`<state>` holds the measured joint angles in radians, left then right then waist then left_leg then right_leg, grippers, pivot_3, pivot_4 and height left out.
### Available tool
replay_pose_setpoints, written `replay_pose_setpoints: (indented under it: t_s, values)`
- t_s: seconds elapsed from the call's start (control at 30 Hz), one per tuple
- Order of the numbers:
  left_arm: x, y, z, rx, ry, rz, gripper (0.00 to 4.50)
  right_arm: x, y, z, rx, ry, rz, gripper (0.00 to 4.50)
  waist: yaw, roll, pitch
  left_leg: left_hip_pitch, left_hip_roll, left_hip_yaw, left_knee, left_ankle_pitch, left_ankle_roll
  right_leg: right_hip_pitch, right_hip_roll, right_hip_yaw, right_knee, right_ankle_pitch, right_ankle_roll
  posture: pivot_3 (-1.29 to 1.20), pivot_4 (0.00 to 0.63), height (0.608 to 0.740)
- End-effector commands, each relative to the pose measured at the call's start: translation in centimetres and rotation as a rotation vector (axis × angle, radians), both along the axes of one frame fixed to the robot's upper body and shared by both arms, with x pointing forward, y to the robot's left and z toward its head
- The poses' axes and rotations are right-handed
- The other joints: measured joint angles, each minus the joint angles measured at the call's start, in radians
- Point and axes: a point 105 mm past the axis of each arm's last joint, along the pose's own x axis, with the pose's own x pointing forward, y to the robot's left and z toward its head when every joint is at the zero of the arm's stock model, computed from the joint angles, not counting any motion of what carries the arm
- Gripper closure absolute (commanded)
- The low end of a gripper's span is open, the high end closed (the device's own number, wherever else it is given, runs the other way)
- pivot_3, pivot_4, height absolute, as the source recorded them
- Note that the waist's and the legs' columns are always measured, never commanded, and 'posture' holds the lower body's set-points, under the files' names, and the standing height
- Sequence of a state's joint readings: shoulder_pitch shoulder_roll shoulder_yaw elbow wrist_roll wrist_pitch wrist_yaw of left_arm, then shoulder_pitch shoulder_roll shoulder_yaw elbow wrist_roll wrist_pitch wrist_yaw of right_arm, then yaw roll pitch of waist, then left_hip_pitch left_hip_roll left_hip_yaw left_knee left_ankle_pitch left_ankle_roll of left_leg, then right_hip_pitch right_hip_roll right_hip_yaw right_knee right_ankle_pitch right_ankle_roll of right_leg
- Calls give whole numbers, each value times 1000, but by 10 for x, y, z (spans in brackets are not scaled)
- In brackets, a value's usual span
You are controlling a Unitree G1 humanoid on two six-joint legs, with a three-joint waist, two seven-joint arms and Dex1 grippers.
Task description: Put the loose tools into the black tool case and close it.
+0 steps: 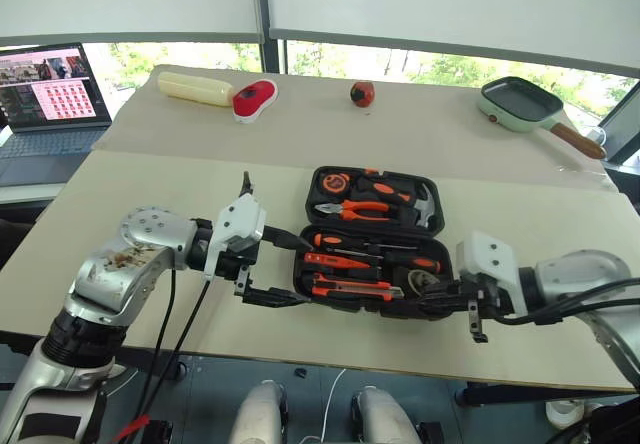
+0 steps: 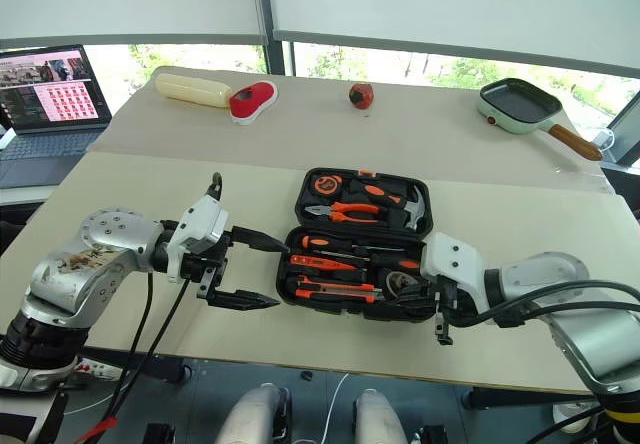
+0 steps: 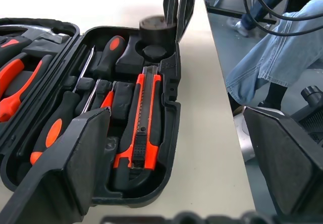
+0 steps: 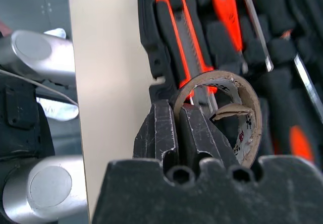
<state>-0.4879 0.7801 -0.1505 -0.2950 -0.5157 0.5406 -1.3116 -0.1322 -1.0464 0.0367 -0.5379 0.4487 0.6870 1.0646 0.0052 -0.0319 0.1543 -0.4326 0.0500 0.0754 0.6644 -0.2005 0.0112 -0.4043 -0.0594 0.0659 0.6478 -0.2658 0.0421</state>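
Note:
The black tool case (image 1: 299,276) lies open on the table's near half. In its slots are orange-and-black tools: two screwdrivers (image 1: 375,244), a utility knife (image 3: 144,123) along the front, and pliers (image 1: 355,207) in the lid. At the case's front right corner my right gripper (image 4: 176,108) is shut on the wall of the small tape roll (image 4: 222,77), which hangs over the tray; the same roll (image 1: 420,282) also appears in the left eye view. My left gripper (image 1: 303,274) is open at the case's left end, its fingers pointing toward the tray and holding nothing.
On the far half of the table are a green frying pan (image 1: 520,104), a red-and-white oval gadget (image 1: 254,99), a pale yellow cylinder (image 1: 195,87) and a small red object (image 1: 362,93). A laptop (image 1: 50,94) stands at far left. A person's legs in jeans (image 3: 267,67) are beyond the table's near edge.

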Motion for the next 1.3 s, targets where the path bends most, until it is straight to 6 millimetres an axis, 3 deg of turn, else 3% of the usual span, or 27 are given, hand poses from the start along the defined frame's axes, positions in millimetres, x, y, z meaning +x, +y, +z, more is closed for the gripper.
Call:
replay_pose_setpoints:
  t_s: [0.03, 0.17, 0.4, 0.43, 0.47, 0.6, 0.8, 1.07, 1.27, 1.3]
  values:
    - [0, -3, 9, -9, -49, -27, 0, 2, -8, -6, -76, -37, -14, 4484, 0, 0, 0, 0, 0, 0, 0, 0, 0, 0, 0, 0, 0, 0, 0, 0, 150, 740]
    - [2, -2, 10, -6, -54, -28, 0, 1, -10, -11, -97, -34, -24, 4484, 0, 0, 0, 0, 0, 0, 0, 0, 0, 0, 0, 0, 0, 0, 0, 0, 150, 740]
    - [3, -3, 11, -4, -61, -30, 0, -6, -5, -11, -90, -22, -3, 2110, 1, 0, 0, 0, 0, 0, 0, 0, 0, 0, 0, 0, 0, 0, 0, 0, 150, 740]
    - [4, -3, 11, -4, -62, -30, 0, -7, -5, -11, -92, -24, 2, 1571, 1, 0, 0, 0, 0, 0, 0, 0, 0, 0, 0, 0, 0, 0, 0, 0, 150, 740]
    - [4, -3, 11, -4, -63, -30, 0, -9, -4, -10, -94, -21, 10, 1436, 0, -1, 0, 0, 0, 0, 0, 0, 0, 0, 0, 0, 0, 0, 0, 0, 150, 740]
    - [5, -3, 11, -7, -68, -27, 0, -11, -6, -7, -99, -25, 13, 62, 0, -1, 0, 0, 0, 0, 0, 0, 0, 0, 0, 0, 0, 0, 0, 0, 150, 740]
    - [5, -5, 11, -10, -72, -28, 0, -1, -14, -6, -105, -59, -40, 24, 0, -1, 0, 0, 0, 0, 0, 0, 0, 0, 0, 0, 0, 0, 0, 0, 150, 740]
    - [6, -7, 11, -12, -80, -23, 0, -2, -13, 5, -67, -63, -51, 24, 0, -1, 0, 0, 0, 0, 0, 0, 0, 0, 0, 0, 0, 0, 0, 0, 150, 740]
    - [8, -6, 11, -10, -86, -19, 0, -1, -2, 20, 31, -69, -55, 24, 0, -1, 0, 0, 0, -1, 0, 0, 0, 0, 0, 0, 0, 0, 0, 0, 150, 740]
    - [8, -6, 11, -9, -86, -19, 0, 2, -2, 19, 35, -79, -64, 269, 0, -1, 0, 0, 0, -1, 0, 0, 0, 0, 0, 0, 0, 0, 0, 0, 150, 740]
